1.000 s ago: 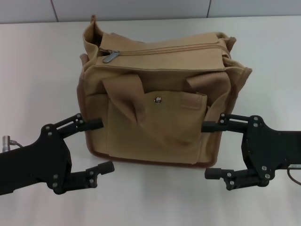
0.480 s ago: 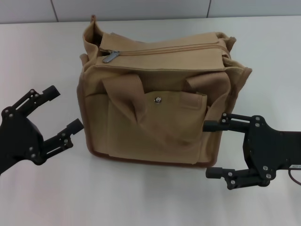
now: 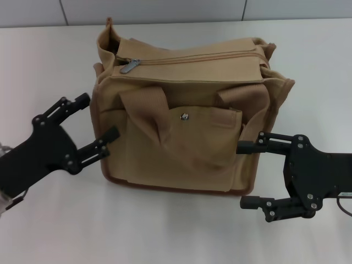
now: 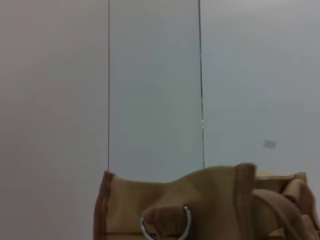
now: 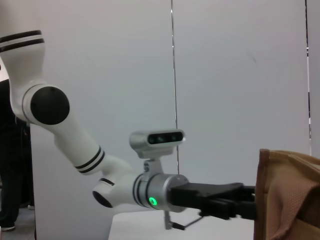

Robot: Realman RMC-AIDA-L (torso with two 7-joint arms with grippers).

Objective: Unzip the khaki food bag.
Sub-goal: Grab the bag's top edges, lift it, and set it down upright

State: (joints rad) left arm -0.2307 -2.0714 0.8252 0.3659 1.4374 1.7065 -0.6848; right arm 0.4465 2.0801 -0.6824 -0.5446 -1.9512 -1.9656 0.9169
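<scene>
Standing upright in the middle of the white table (image 3: 308,66): the khaki food bag (image 3: 181,143), front pocket facing the robot, zipper closed along the top. At the bag's left side, close beside the canvas: the left gripper (image 3: 94,125), fingers spread apart, holding nothing. At the bag's lower right corner: the right gripper (image 3: 246,175), also released, upper finger touching or almost touching the bag's side. Near the top left end of the zipper: the silver zipper pull (image 3: 130,66), lying flat.

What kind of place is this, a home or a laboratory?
Probably a laboratory or test room: a plain white table, bare grey wall panels, and only the khaki food bag between the open left gripper and right gripper.
</scene>
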